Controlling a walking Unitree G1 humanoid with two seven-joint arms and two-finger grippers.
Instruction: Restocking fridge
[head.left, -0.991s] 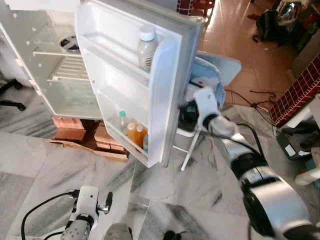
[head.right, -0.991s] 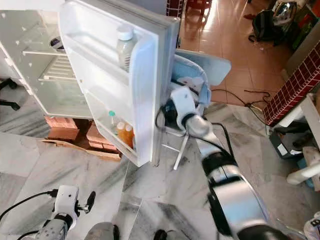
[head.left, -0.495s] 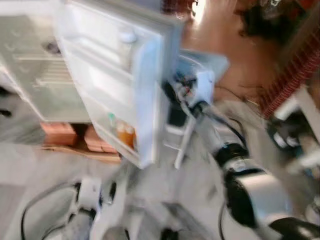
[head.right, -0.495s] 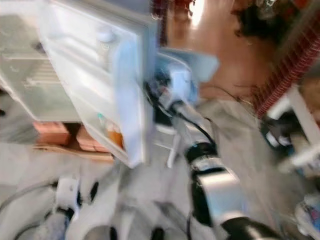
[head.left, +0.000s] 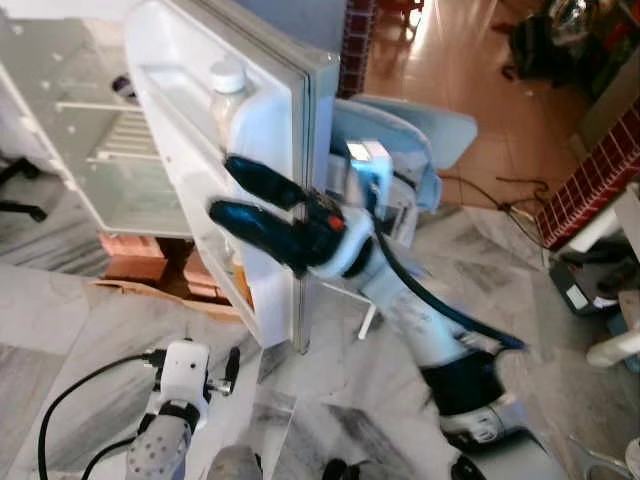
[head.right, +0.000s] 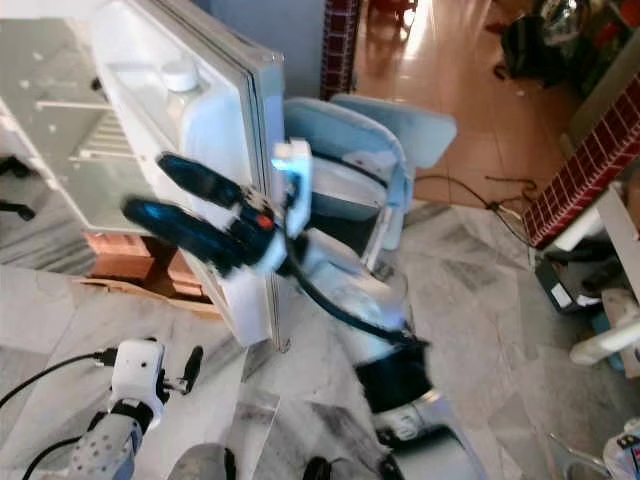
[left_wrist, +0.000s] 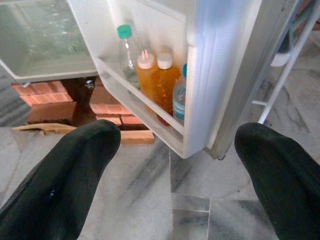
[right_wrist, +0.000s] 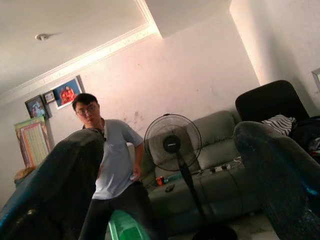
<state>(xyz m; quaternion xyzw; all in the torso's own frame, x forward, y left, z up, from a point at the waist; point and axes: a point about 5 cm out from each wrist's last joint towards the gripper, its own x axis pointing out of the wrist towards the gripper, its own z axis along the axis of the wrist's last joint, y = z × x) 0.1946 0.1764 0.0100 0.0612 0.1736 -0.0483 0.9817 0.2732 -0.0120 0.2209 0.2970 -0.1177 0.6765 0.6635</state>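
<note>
Fridge (head.left: 110, 150): white, standing open on a base of red bricks (head.left: 135, 250), interior shelves bare but for a dark round item on the upper rack, too small to identify.

Fridge door (head.left: 250, 170): swung wide, inner face toward the head camera. Upper door shelf holds a pale bottle (head.left: 228, 85) with white cap. The left wrist view takes in the lower door shelf, which the head views barely show: a clear bottle with green cap (left_wrist: 126, 55), two orange bottles (left_wrist: 157, 80) with white caps, and a small blue-capped water bottle (left_wrist: 179, 97) at the outer end, all upright and touching in a row.

White chair (head.left: 400, 160): just behind the door, pale blue back.

Right gripper (head.left: 250, 200): raised in front of the door's inner face, jaws spread wide and holding nothing. Its wrist view points away from the fridge, into the room: a person (right_wrist: 107, 165) in a light shirt, a standing fan (right_wrist: 172, 145), a grey sofa (right_wrist: 220, 160), framed pictures (right_wrist: 65, 93) on the wall.

Left gripper (left_wrist: 170, 165): low over the marble floor (head.left: 60, 330), aimed at the lower door shelf, jaws spread and carrying nothing.

Brick-patterned wall (head.left: 595, 180): far right.

Black cable (head.left: 70, 420): looping from the left gripper along the arm.
</note>
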